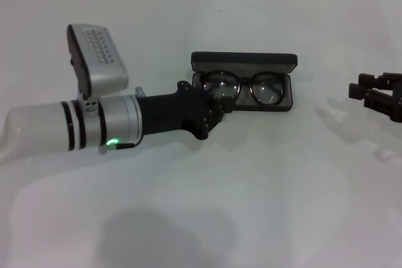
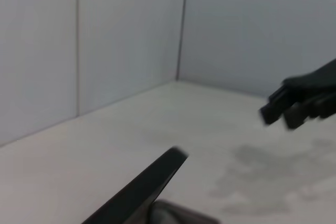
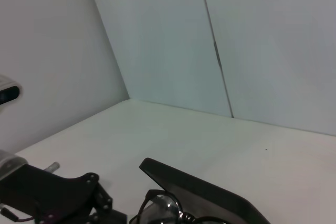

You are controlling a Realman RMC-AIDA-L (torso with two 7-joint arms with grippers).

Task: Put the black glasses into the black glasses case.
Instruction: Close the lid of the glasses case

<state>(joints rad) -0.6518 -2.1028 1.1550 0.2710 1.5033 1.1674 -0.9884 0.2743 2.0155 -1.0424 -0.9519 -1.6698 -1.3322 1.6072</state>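
The black glasses case [image 1: 245,61] lies open at the middle of the white table, lid standing at the far side. The black glasses [image 1: 267,89] lie inside it on the grey lining, lenses facing up. My left gripper [image 1: 225,108] reaches in from the left and sits at the left lens, at the case's left end. My right gripper [image 1: 363,94] is open and empty, parked at the table's far right. The right wrist view shows the case lid [image 3: 199,192], the glasses [image 3: 157,208] and the left gripper [image 3: 113,214]. The left wrist view shows the lid edge [image 2: 152,182] and the right gripper [image 2: 286,113].
The white table [image 1: 251,192] stretches bare in front of the case and between the case and the right gripper. White wall panels [image 3: 252,40] stand behind the table. The left arm's silver wrist and camera housing [image 1: 97,58] hang over the left side.
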